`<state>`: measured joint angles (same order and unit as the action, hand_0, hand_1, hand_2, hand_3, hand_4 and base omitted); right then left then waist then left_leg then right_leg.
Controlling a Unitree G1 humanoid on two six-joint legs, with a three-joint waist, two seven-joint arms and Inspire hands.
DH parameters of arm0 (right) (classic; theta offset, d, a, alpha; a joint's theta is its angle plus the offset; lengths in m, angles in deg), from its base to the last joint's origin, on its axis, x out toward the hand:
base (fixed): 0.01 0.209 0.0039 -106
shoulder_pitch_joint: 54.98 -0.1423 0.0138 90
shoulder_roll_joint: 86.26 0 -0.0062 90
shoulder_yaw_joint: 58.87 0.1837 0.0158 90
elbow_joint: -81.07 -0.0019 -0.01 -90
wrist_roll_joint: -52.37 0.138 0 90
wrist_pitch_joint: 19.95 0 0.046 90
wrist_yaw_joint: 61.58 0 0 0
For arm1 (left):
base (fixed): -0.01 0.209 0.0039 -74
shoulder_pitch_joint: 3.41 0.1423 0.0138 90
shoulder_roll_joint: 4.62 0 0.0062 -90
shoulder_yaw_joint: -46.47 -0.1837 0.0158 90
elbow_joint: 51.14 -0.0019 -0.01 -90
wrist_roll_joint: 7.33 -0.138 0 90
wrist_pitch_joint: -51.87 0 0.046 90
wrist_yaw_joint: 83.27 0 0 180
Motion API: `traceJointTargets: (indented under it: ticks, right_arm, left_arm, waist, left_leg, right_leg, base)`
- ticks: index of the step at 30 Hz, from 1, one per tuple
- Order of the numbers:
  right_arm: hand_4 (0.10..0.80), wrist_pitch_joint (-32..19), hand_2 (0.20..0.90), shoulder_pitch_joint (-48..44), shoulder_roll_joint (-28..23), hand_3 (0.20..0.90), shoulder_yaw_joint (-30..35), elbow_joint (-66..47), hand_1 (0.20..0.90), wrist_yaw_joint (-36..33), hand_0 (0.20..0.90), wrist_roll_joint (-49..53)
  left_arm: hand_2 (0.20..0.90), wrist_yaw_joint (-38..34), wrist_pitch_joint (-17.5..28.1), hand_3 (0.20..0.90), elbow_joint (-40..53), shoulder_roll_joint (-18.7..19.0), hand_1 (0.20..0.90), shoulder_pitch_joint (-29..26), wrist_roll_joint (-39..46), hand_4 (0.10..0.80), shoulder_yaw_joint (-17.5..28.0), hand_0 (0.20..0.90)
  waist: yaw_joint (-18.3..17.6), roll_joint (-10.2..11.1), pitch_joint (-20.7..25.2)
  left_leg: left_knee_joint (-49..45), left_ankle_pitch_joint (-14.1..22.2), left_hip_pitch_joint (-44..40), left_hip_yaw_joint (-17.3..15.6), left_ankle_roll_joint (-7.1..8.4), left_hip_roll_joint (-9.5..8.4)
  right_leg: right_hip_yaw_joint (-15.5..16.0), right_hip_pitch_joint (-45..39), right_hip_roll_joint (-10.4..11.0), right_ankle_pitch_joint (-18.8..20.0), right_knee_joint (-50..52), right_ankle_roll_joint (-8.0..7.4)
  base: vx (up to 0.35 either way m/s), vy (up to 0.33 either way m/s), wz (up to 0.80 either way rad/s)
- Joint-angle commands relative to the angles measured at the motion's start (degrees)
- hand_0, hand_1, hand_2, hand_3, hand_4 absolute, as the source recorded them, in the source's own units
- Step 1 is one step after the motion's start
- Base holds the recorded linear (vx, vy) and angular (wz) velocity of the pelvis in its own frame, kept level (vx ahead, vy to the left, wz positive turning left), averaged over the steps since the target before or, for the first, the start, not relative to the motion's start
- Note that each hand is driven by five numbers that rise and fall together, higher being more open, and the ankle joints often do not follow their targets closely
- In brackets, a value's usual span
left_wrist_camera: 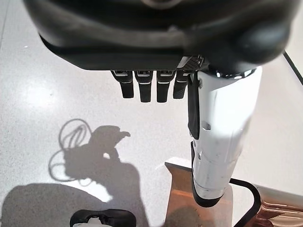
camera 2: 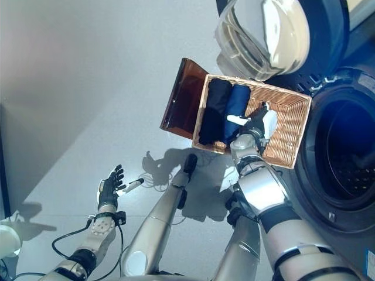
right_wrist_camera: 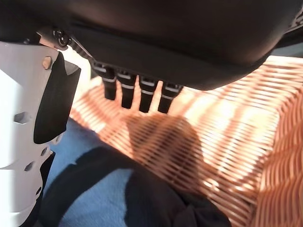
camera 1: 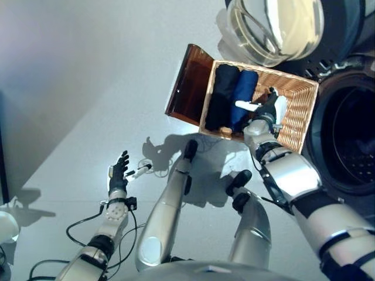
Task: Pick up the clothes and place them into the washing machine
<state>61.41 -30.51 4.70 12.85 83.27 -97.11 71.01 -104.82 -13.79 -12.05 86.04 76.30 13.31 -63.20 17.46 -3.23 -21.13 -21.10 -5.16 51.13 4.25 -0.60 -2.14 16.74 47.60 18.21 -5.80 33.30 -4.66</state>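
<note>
A wicker basket stands on a small brown table beside the washing machine's open drum. Two rolled garments lie side by side in its left half: a black one and a blue one. My right hand hovers open over the basket's bare right half, just beside the blue roll, holding nothing. In the right wrist view its straight fingers point over the wicker bottom, with the blue cloth near the thumb. My left hand hangs open and empty low at the left.
The brown table top sticks out on the basket's left side. The machine's round glass door is swung open behind the basket. A white object sits at the far left edge on the grey floor.
</note>
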Motion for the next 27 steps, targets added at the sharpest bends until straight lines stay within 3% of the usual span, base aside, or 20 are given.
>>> traceJointTargets:
  ticks: [1, 3, 4, 5, 6, 7, 14, 27]
  right_arm:
    - [0.8, -1.58, 0.9, -3.57, -6.18, 0.9, -0.09, -0.82, 0.9, -3.6, 0.9, -1.45]
    - [0.8, -1.52, 0.9, -3.53, -6.28, 0.9, -0.03, -0.81, 0.9, -3.65, 0.9, -1.61]
    - [0.757, -1.23, 0.84, -3.67, -6.36, 0.84, 0.12, -0.51, 0.84, -3.69, 0.84, -2.02]
    - [0.553, -1.23, 0.554, -3.66, -6.37, 0.554, 0.12, -0.52, 0.554, -3.7, 0.554, -2.03]
    - [0.527, -0.91, 0.518, -3.83, -6.42, 0.518, 0.1, -0.28, 0.518, -3.72, 0.518, -2.41]
    - [0.3, -0.29, 0.2, -4.07, -6.78, 0.2, -0.21, 0.25, 0.2, -4.2, 0.2, -3.36]
    - [0.3, 1.43, 0.2, -4.11, -9.75, 0.2, 0.29, 1.17, 0.2, -4.82, 0.2, -5.1]
    - [0.3, -1.43, 0.2, 0.76, -12.88, 0.2, 4.95, -1.79, 0.2, -5.26, 0.2, -0.27]
  left_arm:
    - [0.9, -3.28, 3.28, 0.9, 3.52, 2.55, 0.9, 0.83, -1.53, 0.8, 0.51, 0.9]
    - [0.9, -3.34, 3.28, 0.9, 3.63, 2.43, 0.9, 0.8, -1.63, 0.8, 0.43, 0.9]
    - [0.9, -3.5, 3.2, 0.9, 3.41, 2.22, 0.9, 0.82, -1.89, 0.8, 0.33, 0.9]
    - [0.9, -3.51, 3.2, 0.9, 3.4, 2.2, 0.9, 0.82, -1.9, 0.8, 0.31, 0.9]
    - [0.9, -3.64, 3.13, 0.9, 2.86, 2.1, 0.9, 0.71, -2.19, 0.8, 0.19, 0.9]
    - [0.9, -3.74, 3.25, 0.9, 3.91, 2.07, 0.9, 0.87, -2.14, 0.8, -0.09, 0.9]
    - [0.9, -3.41, 3.4, 0.9, 8.04, 1.88, 0.9, 2.95, -3.26, 0.8, 0.03, 0.9]
    - [0.9, -2.16, 2.47, 0.9, 6.41, 2.34, 0.9, 4.66, -4.46, 0.8, 0.03, 0.9]
  waist:
    - [2.73, -3.87, -1.01]
    - [2.86, -4.07, -0.97]
    - [3.12, -4.51, -0.74]
    - [3.13, -4.5, -0.67]
    - [3.25, -4.77, -0.53]
    - [3.45, -5.18, -0.23]
    - [4.73, -7.0, 0.82]
    - [2.5, -7.07, 3.08]
  left_leg:
    - [-4.11, 7.43, 4.19, -2.06, 2.84, -1.43]
    - [-4.26, 7.45, 4.56, -2.09, 2.8, -1.55]
    - [-4.53, 7.47, 5.03, -2.04, 2.69, -1.7]
    - [-4.57, 7.48, 5.13, -2.04, 2.69, -1.71]
    - [-4.66, 7.44, 5.35, -2.06, 2.63, -1.85]
    - [-4.8, 7.51, 5.71, -2.01, 2.52, -2.11]
    - [-4.91, 7.26, 6.29, -2.23, 2.33, -2.74]
    - [-2.75, 7.1, 1.4, -3.72, 2.13, -2.17]
  right_leg:
    - [-0.73, -1.77, -0.81, -1.18, -2.2, 0.4]
    - [-0.6, -1.34, -0.6, -1.23, -1.89, 0.33]
    - [-0.72, -0.69, -0.37, -1.42, -1.26, 0.31]
    - [-0.73, -0.58, -0.34, -1.45, -1.19, 0.3]
    - [-0.89, -0.1, -0.18, -1.48, -0.79, 0.29]
    - [-1.06, 0.42, 0.04, -1.69, -0.13, 0.36]
    - [-1.39, 1.56, 1.03, -1.98, 1.14, 0.25]
    - [-3.51, -1.74, 0.71, -1.04, -1.0, -0.09]
  base:
    - [0.005, 0.023, 0.07]
    - [0.009, 0.025, 0.11]
    - [0.012, 0.02, 0.14]
    - [0.017, 0.029, 0.1]
    - [0.009, 0.024, 0.05]
    - [0.01, 0.037, 0.03]
    - [0.009, 0.02, 0.08]
    - [0.001, 0.017, -0.03]
